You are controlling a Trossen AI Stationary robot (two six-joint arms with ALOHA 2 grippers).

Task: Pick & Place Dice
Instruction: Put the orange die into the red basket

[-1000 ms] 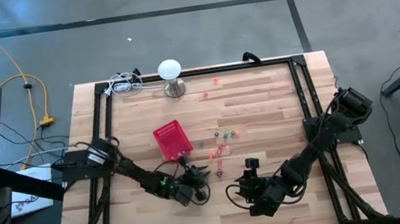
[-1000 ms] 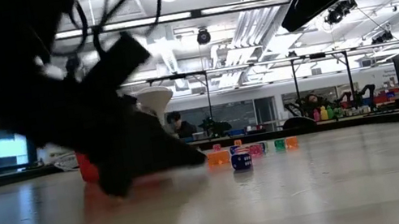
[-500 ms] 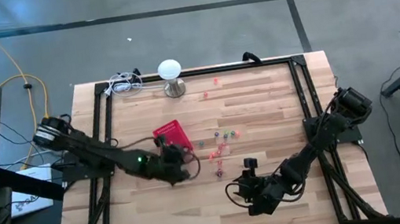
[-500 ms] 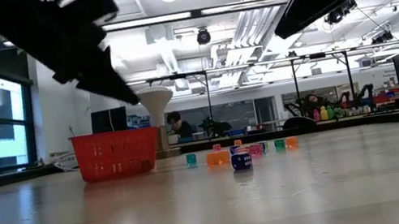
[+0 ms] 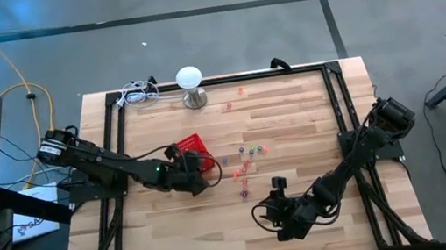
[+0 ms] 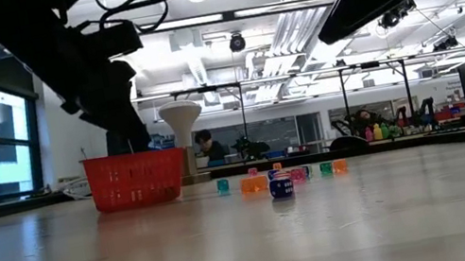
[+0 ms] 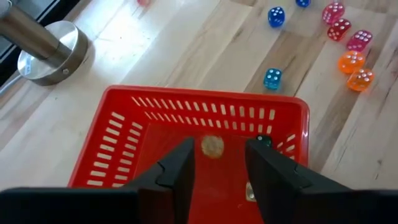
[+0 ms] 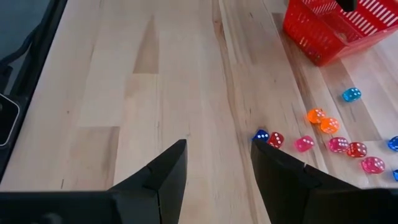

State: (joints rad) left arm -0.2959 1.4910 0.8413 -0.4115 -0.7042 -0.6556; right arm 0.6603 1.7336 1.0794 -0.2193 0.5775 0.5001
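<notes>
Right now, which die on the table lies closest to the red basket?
The light blue die, alone just outside the red basket wall. The other dice, in blue, pink and orange, lie in a cluster farther off.

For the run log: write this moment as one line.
left end effector open over red basket | right end effector open, waiting | dice on table

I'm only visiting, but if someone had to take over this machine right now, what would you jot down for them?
Left gripper: open, hanging over the red basket.
Right gripper: open, empty, waiting low over bare table near the front edge.
In the basket: a small dark green die by the far wall; a pale round spot on the floor, unclear what.
Done: at least that one die seems to be in.
Left: the loose dice scattered on the wood beside the basket, blue, orange, pink and red, plus a couple farther back near the white lamp.
</notes>
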